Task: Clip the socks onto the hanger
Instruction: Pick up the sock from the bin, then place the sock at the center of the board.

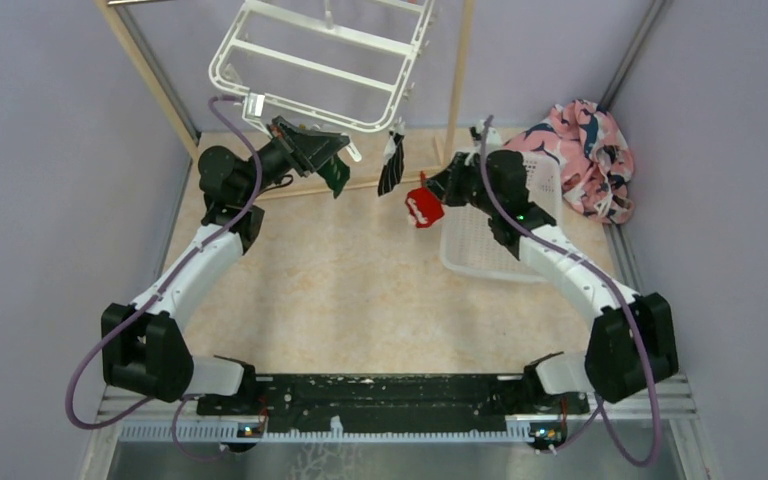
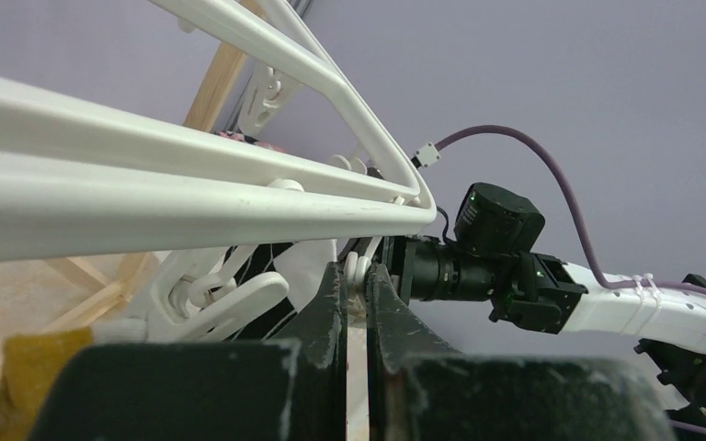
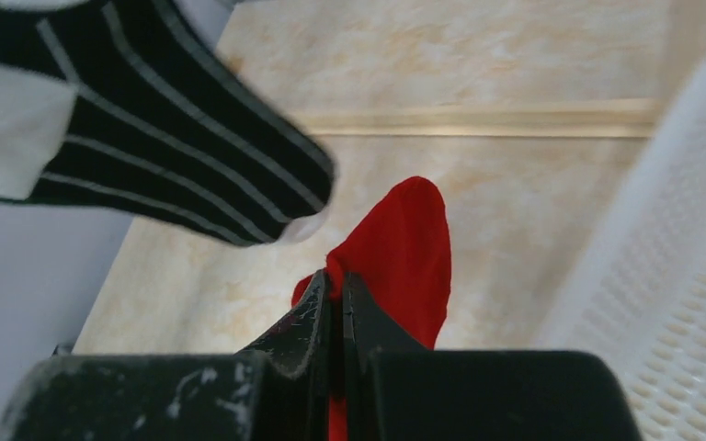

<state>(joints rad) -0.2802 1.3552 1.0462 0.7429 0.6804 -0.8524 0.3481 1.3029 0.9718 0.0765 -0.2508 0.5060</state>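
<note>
The white hanger (image 1: 320, 60) hangs at the back; its bars fill the left wrist view (image 2: 147, 184). My left gripper (image 1: 348, 152) is raised to its front edge, shut on the tabs of a white clip (image 2: 357, 268). The dark green sock (image 1: 336, 176) hangs just below that gripper; its yellow tip (image 2: 28, 363) shows at the left. I cannot tell what holds it. The black striped sock (image 1: 392, 165) hangs from a clip on the front edge (image 3: 165, 138). My right gripper (image 1: 430, 197) is shut on the red sock (image 3: 409, 243), held in the air right of the black sock.
A white perforated basket (image 1: 490, 235) lies under the right arm and shows at the right of the right wrist view (image 3: 671, 276). A pink-and-navy cloth heap (image 1: 585, 150) sits at the back right. Wooden rack poles (image 1: 150, 75) stand beside the hanger.
</note>
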